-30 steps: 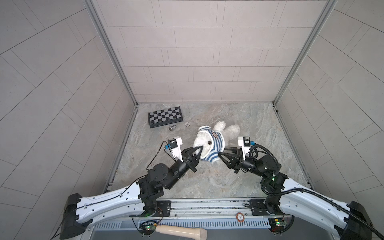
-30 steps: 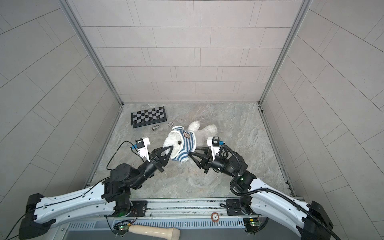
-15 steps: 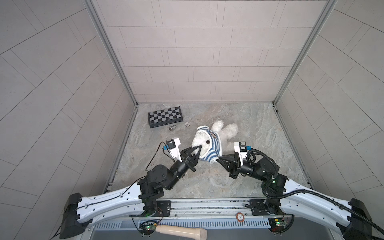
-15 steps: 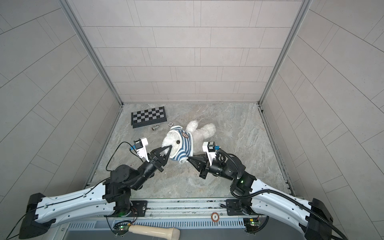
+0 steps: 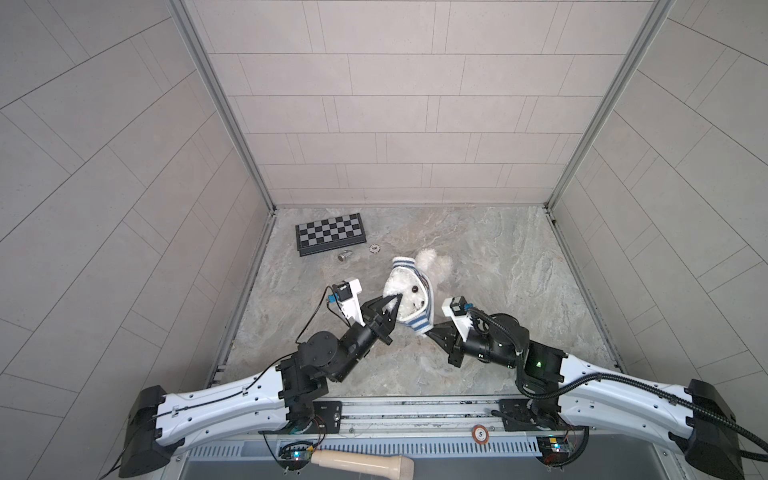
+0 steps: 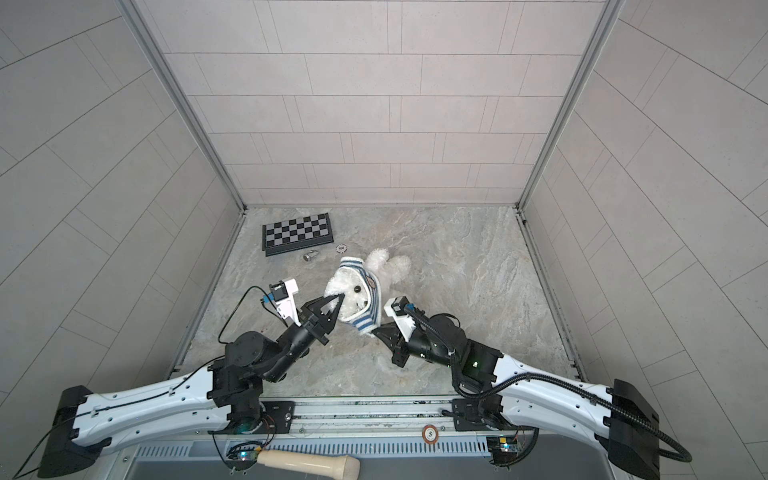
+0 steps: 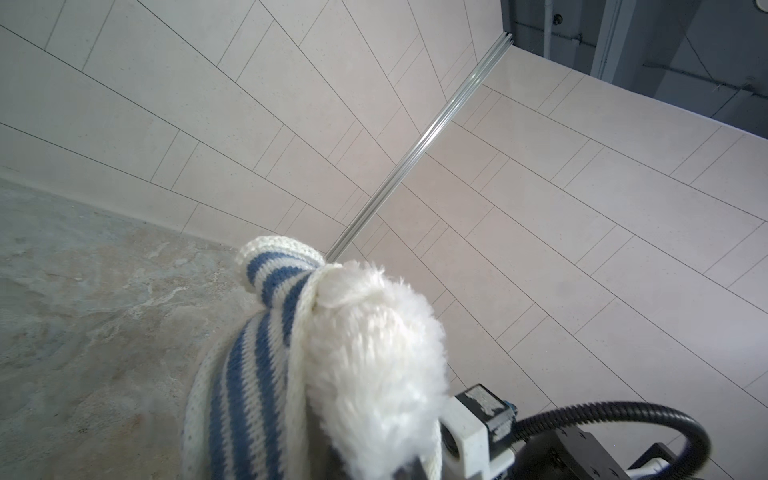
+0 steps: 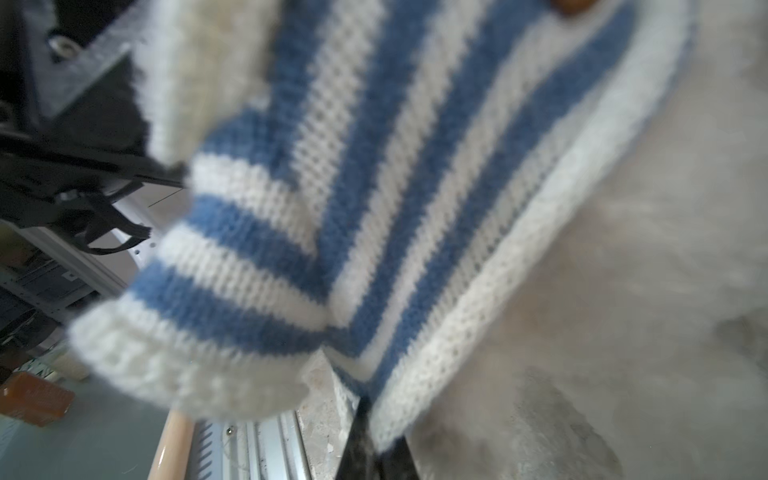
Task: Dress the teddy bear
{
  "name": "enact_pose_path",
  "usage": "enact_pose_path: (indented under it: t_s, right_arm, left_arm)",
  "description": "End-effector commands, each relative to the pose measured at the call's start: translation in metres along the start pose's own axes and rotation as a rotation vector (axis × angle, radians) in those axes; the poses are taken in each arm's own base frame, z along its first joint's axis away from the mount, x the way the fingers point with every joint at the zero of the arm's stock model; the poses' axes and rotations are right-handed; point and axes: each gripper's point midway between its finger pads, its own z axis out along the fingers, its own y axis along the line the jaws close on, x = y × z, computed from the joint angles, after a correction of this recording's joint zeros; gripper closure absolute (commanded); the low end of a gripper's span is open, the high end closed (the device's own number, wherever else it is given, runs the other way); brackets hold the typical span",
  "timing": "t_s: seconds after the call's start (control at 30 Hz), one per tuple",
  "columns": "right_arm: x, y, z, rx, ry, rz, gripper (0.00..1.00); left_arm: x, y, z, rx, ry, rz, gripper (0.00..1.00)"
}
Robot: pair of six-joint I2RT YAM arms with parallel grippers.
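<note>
Quick status from the remote seat. The teddy bear [image 5: 406,296] is roughly mid-desk [image 5: 503,266], just below centre of frame in both top views. Its face points up at the cam w/ a few dark dots showing on the fur. The striped shirt [image 5: 420,325] is bunched round its head. One cuff sticks out above the head, another hangs below it, and a blue/white band runs down the right side of the face. Fluffy white limbs poke out to the upper right of the head.

The left end effector [image 5: 394,304] reaches in from lower left, fingers pressed together to a point. The tip is right at the edge of fur and knit on the left side of the head. Looks like it's pinching the shirt edge, tho I can't see the contact itself. Left wrist cam shows fur and stripes up close.

The right end effector [image 5: 432,332] reaches in from lower right, also closed up. In the right wrist cam the shirt's white hem runs straight into the dark fingertips [image 8: 361,440], so it's nipping the hem.

A chessboard [image 5: 331,233] sits upper left on the desk, w/ a poker chip [image 5: 375,248] and a small metal bit [image 5: 344,256] just below its lower edge, all apart from the bear.
</note>
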Motion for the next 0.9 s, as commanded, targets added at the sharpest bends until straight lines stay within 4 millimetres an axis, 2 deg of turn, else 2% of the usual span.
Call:
enact_pose_path:
  t_s: [0.0, 0.17, 0.3, 0.4, 0.6, 0.73, 0.87]
  right_arm:
    - [0.009, 0.007, 0.011, 0.02, 0.038, 0.0, 1.0]
    - [0.043, -0.026, 0.021, 0.185, 0.061, 0.044, 1.0]
    - [0.072, -0.067, 0.005, 0.372, 0.065, 0.041, 1.0]
    - [0.08, -0.089, -0.012, 0.476, 0.05, 0.061, 1.0]
    - [0.074, -0.104, -0.027, 0.544, 0.023, 0.054, 1.0]
    - [0.08, -0.107, -0.026, 0.549, 0.044, 0.052, 1.0]
    - [0.092, -0.112, -0.029, 0.572, 0.064, 0.057, 1.0]
  left_arm:
    - [-0.041, -0.003, -0.005, 0.001, -0.194, -0.127, 1.0]
    - [-0.05, -0.006, -0.002, 0.021, -0.254, -0.199, 1.0]
    - [-0.061, -0.021, -0.002, 0.05, -0.228, -0.196, 1.0]
    - [-0.06, -0.02, -0.003, 0.013, -0.174, -0.203, 1.0]
    - [-0.068, -0.023, -0.006, 0.046, -0.219, -0.291, 1.0]
    - [-0.074, -0.03, -0.003, 0.093, -0.279, -0.337, 1.0]
    - [-0.09, -0.041, -0.005, 0.137, -0.34, -0.339, 1.0]
